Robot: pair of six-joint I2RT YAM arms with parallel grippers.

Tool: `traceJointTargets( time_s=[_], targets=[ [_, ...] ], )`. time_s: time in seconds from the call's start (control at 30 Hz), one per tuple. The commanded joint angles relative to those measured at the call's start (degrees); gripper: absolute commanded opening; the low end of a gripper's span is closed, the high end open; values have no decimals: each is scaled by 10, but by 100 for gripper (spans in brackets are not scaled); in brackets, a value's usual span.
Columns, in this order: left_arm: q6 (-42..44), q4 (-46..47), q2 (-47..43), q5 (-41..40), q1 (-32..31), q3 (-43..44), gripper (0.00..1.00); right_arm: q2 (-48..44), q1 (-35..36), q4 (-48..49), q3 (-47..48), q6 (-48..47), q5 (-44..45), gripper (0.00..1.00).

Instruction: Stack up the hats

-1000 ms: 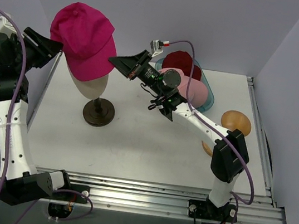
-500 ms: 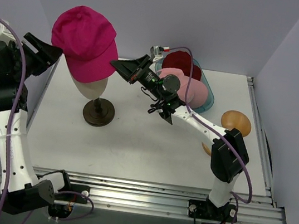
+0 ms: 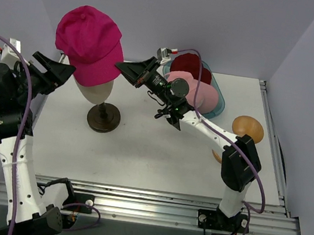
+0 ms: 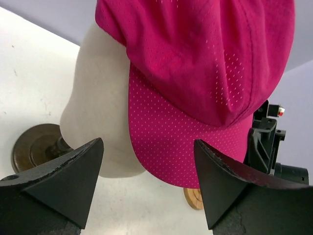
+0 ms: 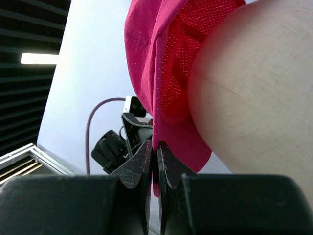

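The magenta peaked cap (image 3: 90, 42) sits on the cream head form (image 3: 94, 89) at the back left. My right gripper (image 3: 119, 63) is shut on the cap's right edge. In the right wrist view its fingers (image 5: 155, 147) pinch the magenta brim (image 5: 166, 58) beside the head form (image 5: 254, 88). My left gripper (image 3: 62, 68) stands open just left of the cap, holding nothing. In the left wrist view the peak (image 4: 195, 122) shows beyond the open gripper (image 4: 148, 144). A dark red hat (image 3: 191, 66) and a pale pink hat (image 3: 200, 94) lie in the teal tray (image 3: 220, 106).
The head form stands on a dark round base (image 3: 103, 117). A brown wooden egg-shaped form (image 3: 248, 128) sits at the right, beside my right arm. Walls close in at the back and both sides.
My left gripper has opened wider and drawn back from the cap's left edge, down and toward the near side. The right gripper keeps its hold; the cap has shifted slightly.
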Motion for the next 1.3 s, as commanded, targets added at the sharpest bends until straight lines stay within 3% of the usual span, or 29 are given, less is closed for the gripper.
traceJointTargets(
  time_s=[0.0, 0.3, 0.53, 0.9, 1.13, 1.27],
  targets=[
    [-15, 49, -12, 44, 4, -24, 84, -6, 9, 53, 41, 3, 14, 0],
    [-56, 100, -26, 74, 4, -69, 86, 18, 24, 97, 47, 27, 12, 0],
    [-147, 232, -34, 105, 4, -133, 87, 26, 25, 112, 46, 32, 20, 0],
    [-200, 331, -42, 116, 4, -151, 87, 44, 26, 135, 48, 50, 17, 0],
    [-236, 377, -51, 114, 4, -172, 85, 49, 25, 140, 40, 52, 14, 0],
    [-243, 392, -53, 114, 4, -174, 77, 50, 24, 143, 35, 59, 14, 0]
  ],
)
